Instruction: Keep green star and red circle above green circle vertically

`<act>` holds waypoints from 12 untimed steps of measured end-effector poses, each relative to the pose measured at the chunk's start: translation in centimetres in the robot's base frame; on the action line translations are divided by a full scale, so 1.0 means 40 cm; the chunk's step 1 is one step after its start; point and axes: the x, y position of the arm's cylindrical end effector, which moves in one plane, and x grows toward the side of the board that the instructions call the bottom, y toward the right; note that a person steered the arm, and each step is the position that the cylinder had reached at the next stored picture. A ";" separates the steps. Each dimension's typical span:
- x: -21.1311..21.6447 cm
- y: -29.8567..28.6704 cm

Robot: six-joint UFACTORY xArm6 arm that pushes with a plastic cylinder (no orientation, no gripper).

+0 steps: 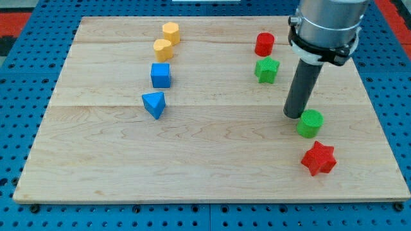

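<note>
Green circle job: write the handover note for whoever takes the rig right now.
My tip rests on the board, just left of the green circle, close enough that contact cannot be judged.
Red circle and green star sit nearer the view's top, the star directly below the red circle.
Not done: both are above and to the left of the green circle, not straight above it.
Left: get both in a vertical line above the green circle; mind the red star below.
</note>
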 end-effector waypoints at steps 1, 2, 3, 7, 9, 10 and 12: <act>-0.005 -0.006; -0.122 -0.105; -0.237 -0.210; -0.226 0.019; -0.195 -0.041; -0.187 -0.066; -0.118 -0.117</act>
